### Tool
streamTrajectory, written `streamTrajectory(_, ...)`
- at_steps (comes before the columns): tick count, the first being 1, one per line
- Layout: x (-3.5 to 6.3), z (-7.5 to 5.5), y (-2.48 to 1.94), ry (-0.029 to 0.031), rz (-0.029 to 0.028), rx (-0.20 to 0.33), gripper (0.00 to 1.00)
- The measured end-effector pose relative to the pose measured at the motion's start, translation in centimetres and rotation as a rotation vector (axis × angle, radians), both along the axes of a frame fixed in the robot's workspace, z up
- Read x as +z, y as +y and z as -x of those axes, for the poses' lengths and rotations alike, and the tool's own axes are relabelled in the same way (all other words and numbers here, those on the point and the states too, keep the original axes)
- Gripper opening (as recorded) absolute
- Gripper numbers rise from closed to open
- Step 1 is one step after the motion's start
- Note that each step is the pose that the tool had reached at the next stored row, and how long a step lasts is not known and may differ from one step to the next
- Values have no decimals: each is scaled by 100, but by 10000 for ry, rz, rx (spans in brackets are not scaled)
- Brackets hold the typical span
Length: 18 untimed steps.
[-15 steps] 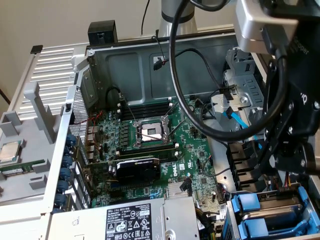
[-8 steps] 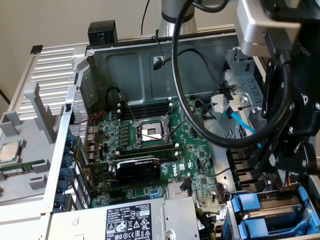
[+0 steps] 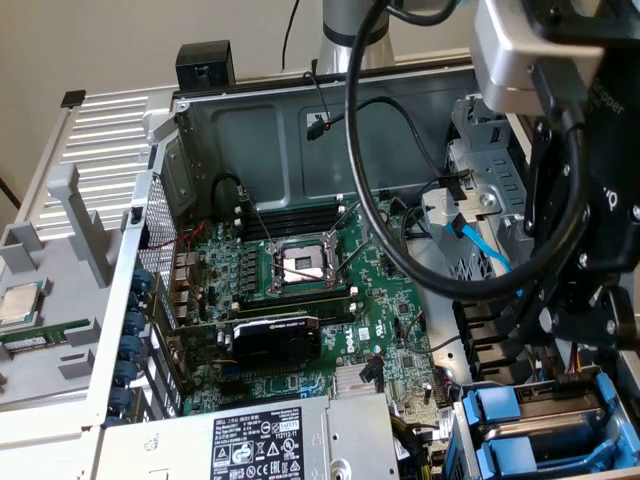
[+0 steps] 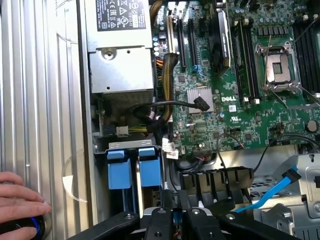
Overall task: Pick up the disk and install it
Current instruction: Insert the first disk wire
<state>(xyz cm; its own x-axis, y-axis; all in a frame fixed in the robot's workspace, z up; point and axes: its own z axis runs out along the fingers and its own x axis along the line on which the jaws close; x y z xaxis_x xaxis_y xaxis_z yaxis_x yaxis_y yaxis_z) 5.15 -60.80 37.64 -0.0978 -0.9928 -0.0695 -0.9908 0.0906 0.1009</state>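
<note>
Bay [image 4: 134, 145] holds disk [image 4: 150, 167] beside second blue carrier [image 4: 120, 169].

Open computer case [image 3: 270, 130] on ribbed grey surface [image 3: 105, 135]

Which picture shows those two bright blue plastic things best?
The wrist view. The two blue carriers stand side by side in their bay, with their fronts in plain sight and nothing in front of them. The exterior view has them low at the exterior view's right, seen at a slant and partly cut off by the picture's edge.

Green motherboard [image 3: 392, 328], grey power-supply box [image 3: 300, 440], blue cable [image 3: 482, 247]
</note>
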Motion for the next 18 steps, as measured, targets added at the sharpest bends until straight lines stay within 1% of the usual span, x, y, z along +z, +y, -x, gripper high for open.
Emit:
streamTrajectory(2, 1, -3, -2, 0, -56, 88, 16)
streamTrajectory(5, 0, -7, -21, 0, -155, 136, 16)
streamTrajectory(8, -1, -12, -56, 1, -260, 155, 16)
streamTrajectory(11, -4, -13, -90, 5, -347, 181, 16)
streamTrajectory(13, -4, -13, -103, 7, -378, 192, 16)
streamTrajectory(18, -5, -14, -107, 9, -385, 196, 16)
